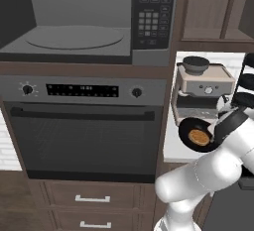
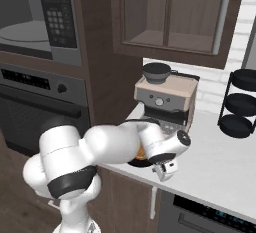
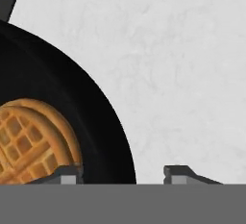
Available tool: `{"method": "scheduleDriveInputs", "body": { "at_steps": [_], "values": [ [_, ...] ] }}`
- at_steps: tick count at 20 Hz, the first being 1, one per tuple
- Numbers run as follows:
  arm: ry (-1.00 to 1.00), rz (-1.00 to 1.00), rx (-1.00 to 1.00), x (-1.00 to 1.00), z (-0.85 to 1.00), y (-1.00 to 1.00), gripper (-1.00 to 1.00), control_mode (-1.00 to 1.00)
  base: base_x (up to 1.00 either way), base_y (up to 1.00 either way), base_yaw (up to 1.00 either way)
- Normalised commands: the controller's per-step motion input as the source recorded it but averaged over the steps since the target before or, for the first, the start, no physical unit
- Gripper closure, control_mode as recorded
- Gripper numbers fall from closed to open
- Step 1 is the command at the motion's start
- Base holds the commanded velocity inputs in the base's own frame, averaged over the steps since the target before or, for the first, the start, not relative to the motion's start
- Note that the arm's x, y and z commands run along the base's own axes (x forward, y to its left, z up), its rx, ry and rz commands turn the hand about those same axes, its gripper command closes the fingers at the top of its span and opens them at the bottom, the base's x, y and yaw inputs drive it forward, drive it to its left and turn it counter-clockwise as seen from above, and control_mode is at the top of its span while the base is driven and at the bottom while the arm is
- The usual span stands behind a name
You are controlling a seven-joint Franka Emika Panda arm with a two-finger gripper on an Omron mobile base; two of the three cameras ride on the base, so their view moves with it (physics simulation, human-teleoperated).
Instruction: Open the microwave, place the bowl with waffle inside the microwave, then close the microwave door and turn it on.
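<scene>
Bowl (image 3: 72, 122) rim between the jaws, waffle (image 3: 33, 141) inside it.

I see the arm folded low, elbow bent, forearm reaching forward with the wrist pitched down. Gripper (image 3: 122, 172) points straight down; jaws stand apart, one fingertip (image 3: 67, 174) over the bowl (image 3: 81, 122), the other outside its rim.

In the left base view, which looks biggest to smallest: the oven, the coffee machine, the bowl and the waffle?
1. Oven, by far the largest.
2. Coffee machine.
3. Bowl, partly hidden by the arm.
4. Waffle, lying inside the bowl.
</scene>
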Motion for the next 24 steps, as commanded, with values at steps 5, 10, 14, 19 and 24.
{"method": "scheduleDriveInputs", "body": {
  "at_steps": [5,10,14,19,24],
  "values": [
    [0.05,-0.01,0.00,0.00,-0.20,0.22,1.00,-1.00,0.00,0.00,0.00],
    [0.02,0.00,0.00,-0.04,0.01,0.30,1.00,-1.00,0.00,0.00,0.00],
    [0.00,-0.07,0.00,-0.55,0.31,0.26,1.00,-1.00,0.00,0.00,0.00],
    [-0.09,-0.10,0.00,-0.74,0.55,0.44,1.00,-1.00,0.00,0.00,0.00],
    [-0.44,-0.01,0.00,-0.78,0.27,0.05,1.00,-1.00,0.00,0.00,0.00]
  ]
}}
